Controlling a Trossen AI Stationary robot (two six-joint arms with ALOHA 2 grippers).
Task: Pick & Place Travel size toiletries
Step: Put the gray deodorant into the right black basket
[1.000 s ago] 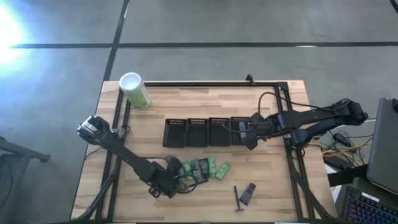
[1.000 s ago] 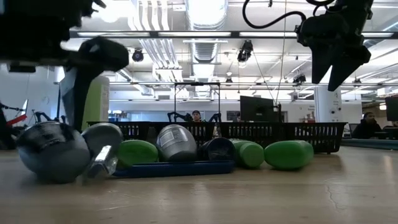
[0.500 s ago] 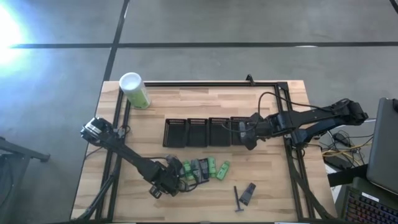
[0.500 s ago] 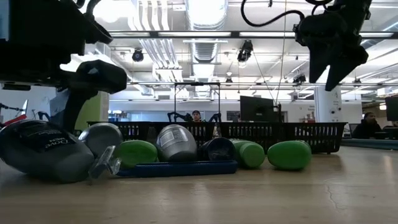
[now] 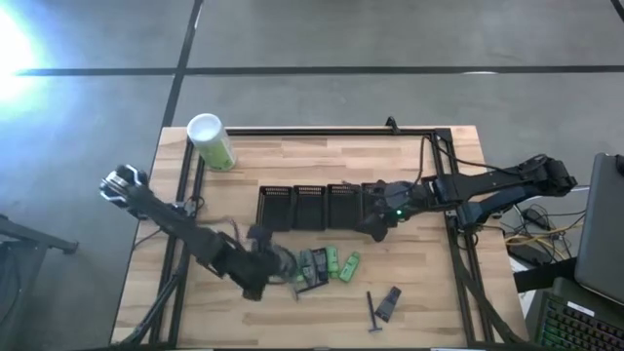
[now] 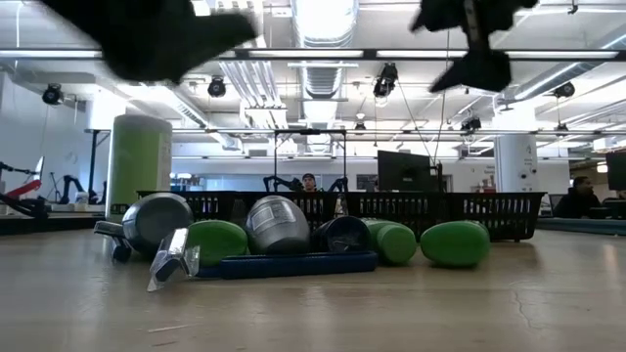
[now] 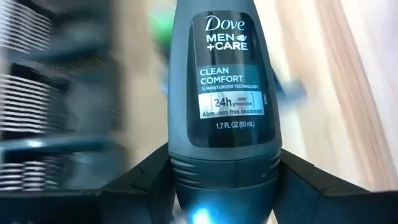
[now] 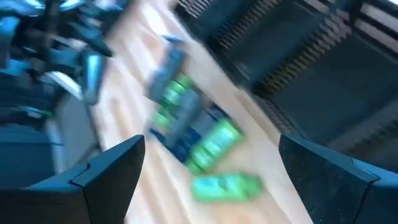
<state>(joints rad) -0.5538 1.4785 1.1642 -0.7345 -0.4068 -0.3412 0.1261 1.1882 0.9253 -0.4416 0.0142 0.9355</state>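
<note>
Gripping a dark grey roll-on bottle (image 7: 226, 93) between its two fingers, the left end effector (image 5: 255, 276) hangs over the front-left part of the table (image 5: 429, 312), just left of the cluster of remaining toiletries (image 5: 322, 265). The bottle's label faces the left wrist camera, its wide end seated between the fingers.

Grey tubes (image 6: 277, 224), green packets (image 6: 455, 242) and a dark flat packet (image 6: 279, 264) lie tight together in that cluster, seen in the low view resting on the wood. A razor (image 5: 371, 311) and a small dark packet (image 5: 389, 302) lie apart from them, nearer the front edge.

The right end effector (image 5: 375, 223) is open and empty, fingers spread wide in its wrist view, hovering over the right end of the row of black mesh trays (image 5: 310, 206) and just behind the cluster.

A green canister (image 5: 211, 141) with a white cap stands at the back-left corner. Bare wood lies open behind the trays, along the front edge left of the razor, and on the right side beneath the right arm
</note>
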